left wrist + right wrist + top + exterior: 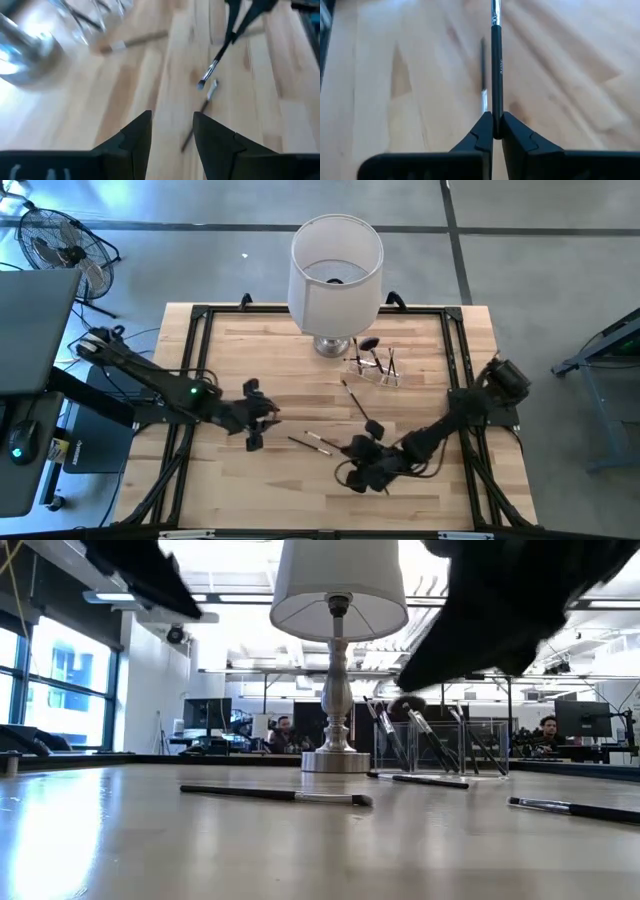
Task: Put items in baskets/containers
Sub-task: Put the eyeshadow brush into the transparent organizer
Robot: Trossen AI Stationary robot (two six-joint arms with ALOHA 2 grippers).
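Right gripper (493, 131) is clamped on a dark-handled brush (496, 65) by its tail end, brush head pointed forward, probably so it can be dropped into the clear holder (377, 367) head-up. Left gripper (172, 132) hovers over the table (250, 370), fingers apart, nothing held. Count: several brushes already standing in the holder beside the lamp (335, 272), exact number unclear; three loose on the wood, one gripped.

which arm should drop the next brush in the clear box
Left. The right gripper already clamps a slim black-handled makeup brush, so it first needs passing to the left gripper. The left gripper is open, holding nothing.
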